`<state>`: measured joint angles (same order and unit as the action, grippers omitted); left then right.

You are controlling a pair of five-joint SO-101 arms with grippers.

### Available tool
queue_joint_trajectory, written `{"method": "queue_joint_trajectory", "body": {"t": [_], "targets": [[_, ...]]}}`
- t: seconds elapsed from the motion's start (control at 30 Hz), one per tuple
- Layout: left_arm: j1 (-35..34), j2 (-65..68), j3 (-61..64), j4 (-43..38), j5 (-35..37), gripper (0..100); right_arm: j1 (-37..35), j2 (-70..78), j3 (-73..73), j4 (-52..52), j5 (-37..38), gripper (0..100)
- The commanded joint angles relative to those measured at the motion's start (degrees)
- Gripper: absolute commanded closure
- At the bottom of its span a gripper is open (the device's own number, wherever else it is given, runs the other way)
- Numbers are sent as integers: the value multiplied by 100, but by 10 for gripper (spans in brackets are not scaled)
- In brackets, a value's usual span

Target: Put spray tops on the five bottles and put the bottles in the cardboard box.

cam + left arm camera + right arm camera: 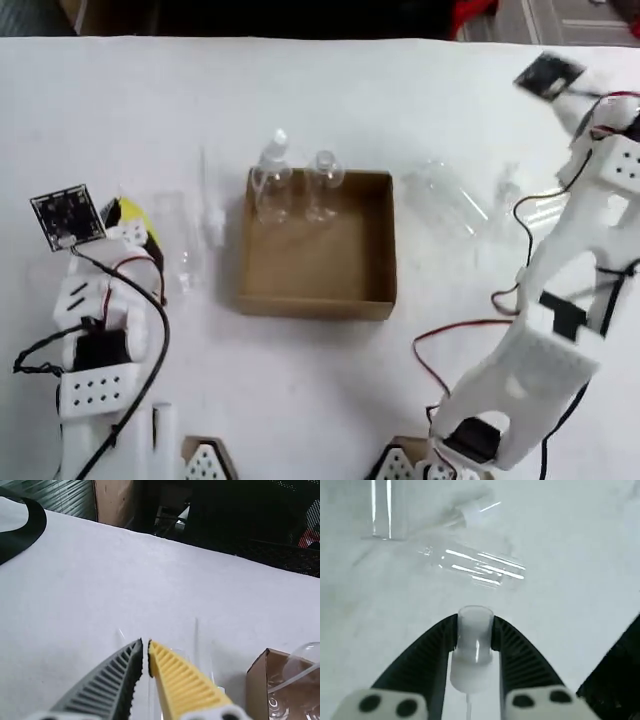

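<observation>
- The cardboard box (pixel 318 262) sat open at the centre of the high view, on a white table (pixel 300 390).
- Two clear bottles stood in the box's upper left corner: a capped bottle (pixel 272 178) wearing its spray top, and just right of it an uncapped bottle (pixel 323 185).
- A third bottle (pixel 185 245) lay on the table left of the box, with a loose spray top (pixel 212 222) between it and the box.
- A fourth bottle (pixel 452 198) lay right of the box.
- The left gripper (pixel 145 656) had its grey and yellow fingers almost touching, holding nothing.
- The right gripper (pixel 474 624) was clamped on a white held spray top (pixel 472 652), with a nearby bottle (pixel 480 569) lying just beyond its tips.
</observation>
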<state>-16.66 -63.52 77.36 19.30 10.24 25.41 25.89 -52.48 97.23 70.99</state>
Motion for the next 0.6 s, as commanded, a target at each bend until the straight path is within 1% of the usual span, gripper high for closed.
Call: {"method": "queue_joint_trajectory", "body": {"t": [0.0, 0.27, 0.47, 0.57], "targets": [[84, -92, -70, -158, -70, 976, -233, -1305, -229, 154, -888, 981], [84, -92, -79, -158, -70, 976, -787, -2651, -229, 154, -2778, 981], [84, -92, -79, -158, -70, 976, -1262, -3802, -193, 163, -3499, 981], [84, -92, -79, -158, -70, 976, -1648, -4347, 202, 163, -3789, 981]]}}
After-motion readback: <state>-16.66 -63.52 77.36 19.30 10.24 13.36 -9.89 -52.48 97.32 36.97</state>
